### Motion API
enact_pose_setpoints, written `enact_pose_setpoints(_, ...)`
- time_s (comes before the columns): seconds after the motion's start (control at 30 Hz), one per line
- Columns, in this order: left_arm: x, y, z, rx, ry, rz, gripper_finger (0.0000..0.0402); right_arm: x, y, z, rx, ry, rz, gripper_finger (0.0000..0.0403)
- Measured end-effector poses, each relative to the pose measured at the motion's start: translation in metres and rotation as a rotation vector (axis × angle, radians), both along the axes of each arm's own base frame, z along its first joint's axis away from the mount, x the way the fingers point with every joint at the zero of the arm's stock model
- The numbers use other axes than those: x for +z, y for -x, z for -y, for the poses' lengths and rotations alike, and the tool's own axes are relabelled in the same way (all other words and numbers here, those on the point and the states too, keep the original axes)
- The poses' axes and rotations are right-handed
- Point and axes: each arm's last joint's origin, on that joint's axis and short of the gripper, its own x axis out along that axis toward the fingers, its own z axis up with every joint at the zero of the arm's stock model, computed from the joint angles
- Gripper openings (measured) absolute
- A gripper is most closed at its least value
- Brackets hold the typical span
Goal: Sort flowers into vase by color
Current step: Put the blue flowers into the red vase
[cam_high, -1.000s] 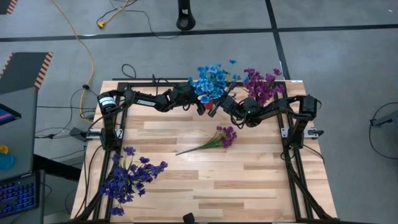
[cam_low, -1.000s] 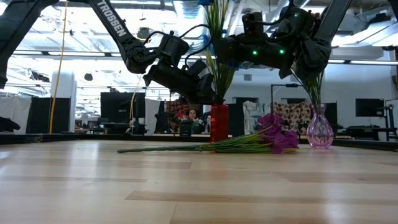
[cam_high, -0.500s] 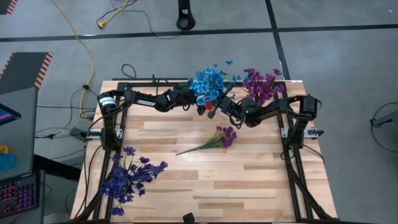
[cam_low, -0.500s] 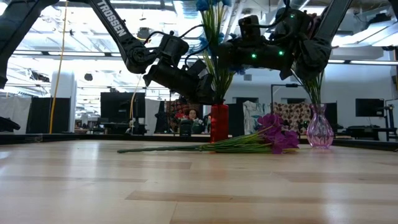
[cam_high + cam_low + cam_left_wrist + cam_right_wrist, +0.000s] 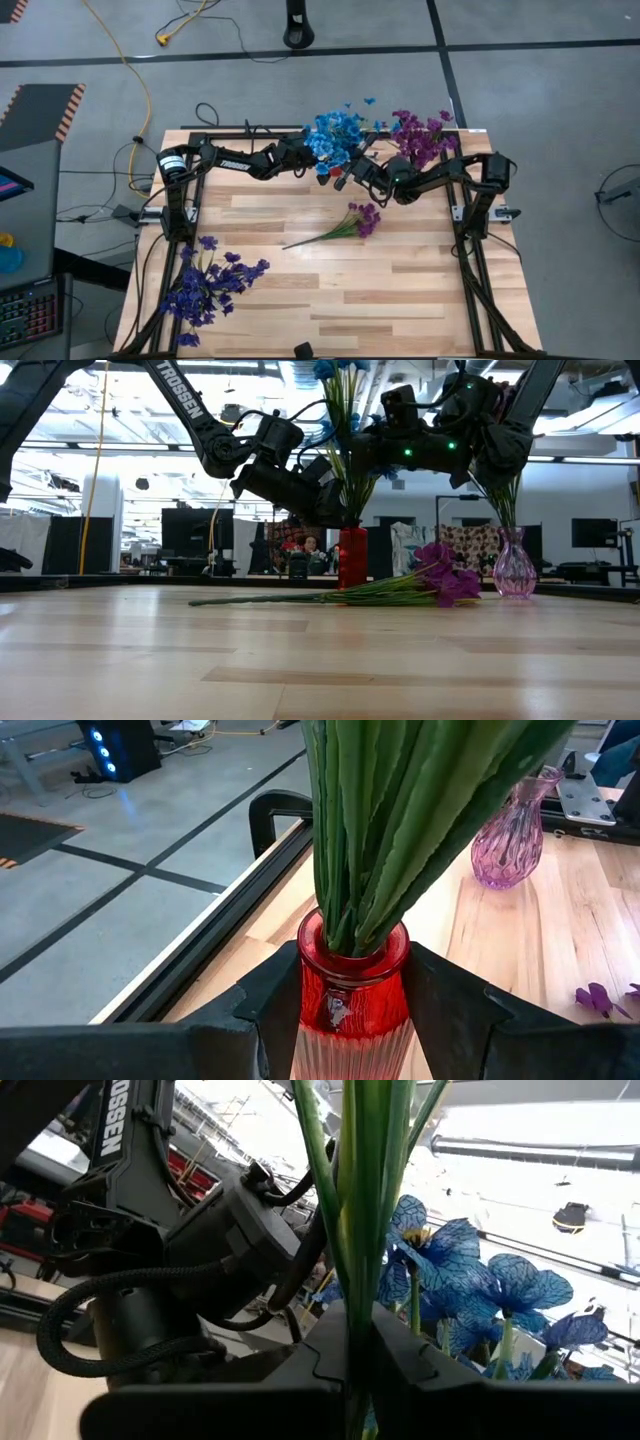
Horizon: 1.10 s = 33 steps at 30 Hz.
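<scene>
A red vase (image 5: 352, 982) stands upright on its base at the table's far middle, between the fingers of my left gripper (image 5: 352, 1020). Blue flowers (image 5: 335, 138) stand in it, their green stems (image 5: 385, 830) rising from its mouth. My right gripper (image 5: 358, 1370) is shut on these stems above the vase. Magenta flowers (image 5: 352, 222) lie flat on the table's middle. More magenta flowers (image 5: 420, 140) stand in a pink glass vase (image 5: 515, 565) at the far right. Dark indigo flowers (image 5: 210, 285) lie at the near left. My left gripper pinches the red vase's ribbed body (image 5: 350, 1020), just below its neck, between its two fingers (image 5: 270, 1005). It comes from the table's left, slanting a little downward. The vase stands upright on the table. My right gripper pinches the bundle of green stems (image 5: 362, 1295) between its shut fingers, coming from the table's right and tilted upward. The fingers lie across the stems. The stems stand nearly upright, their blue blossoms (image 5: 450, 1280) above the fingers.
Both arms crowd the far middle of the table, close beside each other. A black frame rail (image 5: 210, 960) runs along the far edge behind the red vase. Bare wood lies between the loose magenta flowers and the indigo heap.
My right gripper has rolled and tipped a little while staying shut on the stems. The blue blossoms have swung slightly toward the table's left and stand more upright over the red vase. My left gripper and the vase have kept still.
</scene>
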Motion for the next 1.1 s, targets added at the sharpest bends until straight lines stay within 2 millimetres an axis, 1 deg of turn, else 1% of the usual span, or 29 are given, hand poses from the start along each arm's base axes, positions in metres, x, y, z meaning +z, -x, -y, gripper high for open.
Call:
enact_pose_setpoints(0.13,0.0,0.0,0.0,0.0,0.0,0.0,0.0155,0.002,0.001,0.0,-0.003,0.012,0.021,0.0047)
enact_pose_setpoints(0.27,0.0,0.0,0.0,0.0,0.0,0.0,0.0155,0.007,0.003,-0.003,0.003,0.028,0.079,0.0047)
enact_pose_setpoints(0.57,0.0,0.0,0.0,0.001,-0.001,0.0,0.0155,0.007,0.0,-0.013,0.032,0.026,0.081,0.0047)
enact_pose_setpoints(0.93,0.0,0.0,0.0,0.001,-0.002,0.0,0.0155,0.007,0.0,-0.014,0.093,-0.091,0.146,0.0047)
enact_pose_setpoints(1.1,0.0,0.0,0.0,0.0,-0.003,-0.001,0.0155,0.006,0.0,-0.013,0.055,-0.13,0.149,0.0047)
